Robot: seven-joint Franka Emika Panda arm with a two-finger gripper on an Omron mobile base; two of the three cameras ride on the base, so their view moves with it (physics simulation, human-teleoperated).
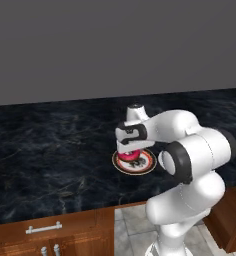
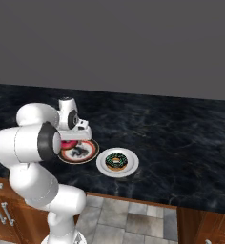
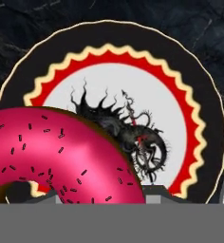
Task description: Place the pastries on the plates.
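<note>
On the dark marbled desk (image 1: 50,145), near its front edge: patterned plate (image 1: 146,164) with dark rim, red ring with pale zigzag border, white centre and a dark spiky motif. Directly over that plate, gripper (image 1: 128,153) pointing straight down, closed on the pink donut (image 1: 128,156). Pink donut gripped at its side, sitting low over the near-left part of the patterned plate (image 2: 83,153); whether touching the plate surface or just above it, cannot tell. Seen from the hand camera: pink donut (image 3: 52,156) large in the lower left, glossy pink icing with small dark sprinkles, covering part of the white centre and the red ring of the patterned plate (image 3: 199,95).

Just beside the patterned plate, to the robot's right: plain white plate (image 2: 128,162), the two rims nearly touching. Lying flat in the middle of the white plate, chocolate donut (image 2: 116,161) with dark icing and coloured sprinkles on a tan base, free of the gripper (image 2: 69,142).

Below the desk edge, wooden cabinet (image 1: 65,235) with a metal handle (image 1: 43,228), and grey tiled floor (image 2: 133,219).
</note>
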